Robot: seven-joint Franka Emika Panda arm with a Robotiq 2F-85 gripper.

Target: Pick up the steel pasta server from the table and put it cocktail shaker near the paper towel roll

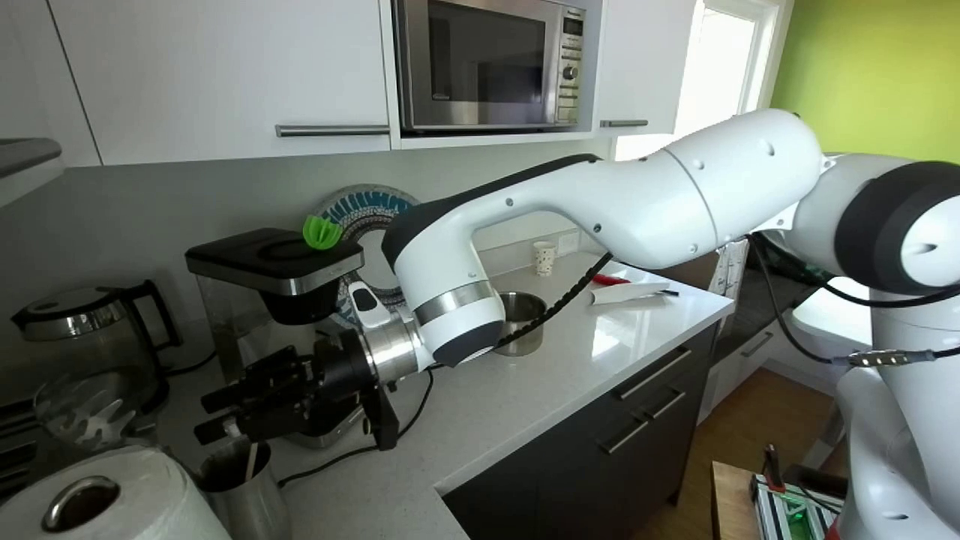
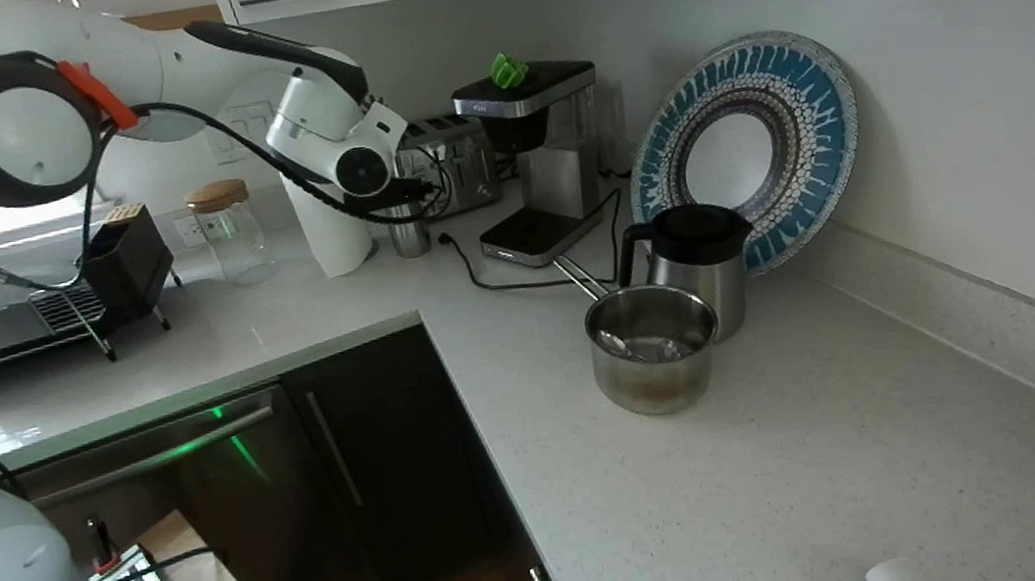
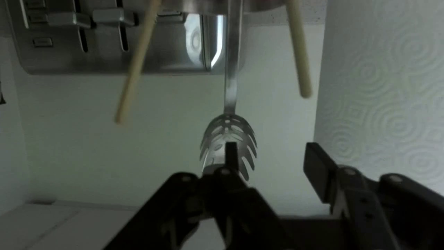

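Observation:
The steel pasta server shows in the wrist view, its slotted, pronged head (image 3: 216, 133) behind my left-hand finger. Its handle runs into the steel cup (image 3: 208, 6), among wooden sticks. In an exterior view the pronged head (image 1: 97, 424) shows beyond the cup (image 1: 251, 499); the cup also shows in an exterior view (image 2: 409, 237). The white paper towel roll (image 1: 161, 495) stands beside the cup, also in an exterior view (image 2: 333, 234) and the wrist view (image 3: 381, 86). My gripper (image 3: 272, 154) is open with nothing between its fingers; in an exterior view it (image 1: 211, 416) is just above the cup.
A coffee maker (image 1: 277, 259) with a green item (image 1: 321, 232) on top stands by the arm. A toaster (image 2: 458, 165), saucepan (image 2: 652, 378), steel jug (image 2: 714, 281) and blue-and-white plate (image 2: 815, 136) are on the countertop (image 2: 797, 473). A glass kettle (image 1: 82, 330) stands behind the roll.

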